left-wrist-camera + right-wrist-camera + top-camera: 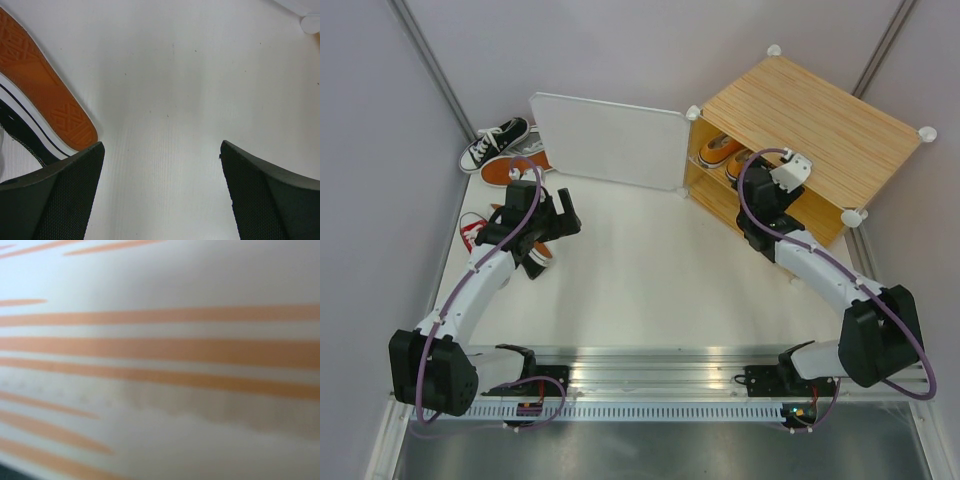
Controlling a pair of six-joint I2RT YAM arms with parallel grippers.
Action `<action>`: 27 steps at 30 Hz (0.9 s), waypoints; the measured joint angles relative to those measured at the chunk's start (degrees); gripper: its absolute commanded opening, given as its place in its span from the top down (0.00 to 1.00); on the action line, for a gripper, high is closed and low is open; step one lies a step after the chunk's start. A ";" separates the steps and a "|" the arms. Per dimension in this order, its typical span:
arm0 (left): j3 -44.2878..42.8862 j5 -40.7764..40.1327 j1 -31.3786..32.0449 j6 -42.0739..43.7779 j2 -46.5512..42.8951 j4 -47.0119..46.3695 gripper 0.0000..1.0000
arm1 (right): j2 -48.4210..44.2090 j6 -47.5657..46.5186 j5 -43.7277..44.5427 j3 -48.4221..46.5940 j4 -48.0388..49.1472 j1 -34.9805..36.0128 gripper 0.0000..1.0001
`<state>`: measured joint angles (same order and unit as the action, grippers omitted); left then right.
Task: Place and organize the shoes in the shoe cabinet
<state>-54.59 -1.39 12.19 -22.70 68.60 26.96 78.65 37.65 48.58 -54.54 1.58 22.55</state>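
Observation:
The shoe cabinet [820, 125] stands at the back right, its white door [608, 140] swung open to the left. Two orange shoes [720, 150] sit on its upper shelf. My right arm reaches into the cabinet's open front, and its fingers are hidden inside. The right wrist view is filled by a blurred white surface with orange stripes [160, 347], very close; no fingers show. More shoes lie at the left: a black one [496, 140], one on its side showing its orange sole [515, 168] and a red one [472, 230]. My left gripper [560, 222] [162, 190] stands open over bare table beside a black shoe's orange-brown sole [45, 95].
Grey walls close in the left, back and right. The open door stands between the shoe pile and the cabinet. A metal rail [660, 375] with both arm bases runs along the near edge. The white tabletop [650, 270] lies between the arms.

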 measured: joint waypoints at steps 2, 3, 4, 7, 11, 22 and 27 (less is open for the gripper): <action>0.00 -0.02 0.00 0.00 0.00 -0.02 0.00 | -0.04 0.48 -1.25 -0.83 -1.81 -0.07 0.13; 0.00 0.00 0.00 0.00 0.00 0.00 0.00 | -0.09 0.72 -1.81 -1.33 -3.19 -0.09 0.12; 0.00 0.00 0.00 0.00 0.00 0.00 0.00 | -0.09 1.05 -2.32 -1.90 -4.42 -0.17 0.10; 0.00 -0.02 0.00 0.00 0.00 0.00 0.00 | -0.26 1.86 -4.13 -3.39 -8.37 -0.20 0.07; 0.00 -0.02 0.00 0.00 0.00 0.00 0.00 | -1.38 2.43 -6.97 -3.76 -12.81 -0.20 0.05; 0.00 0.00 0.00 0.00 0.00 0.15 0.00 | -8.85 -3.43 -12.39 -2.71 -15.82 -0.15 0.04; 0.00 0.00 0.00 0.00 0.00 0.15 0.00 | -10.49 -7.98 -14.84 -2.05 -15.89 0.00 0.04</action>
<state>-54.59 -1.39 12.19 -22.70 68.60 27.11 68.16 29.67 33.74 -56.60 -14.31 22.55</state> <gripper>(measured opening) 0.995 0.961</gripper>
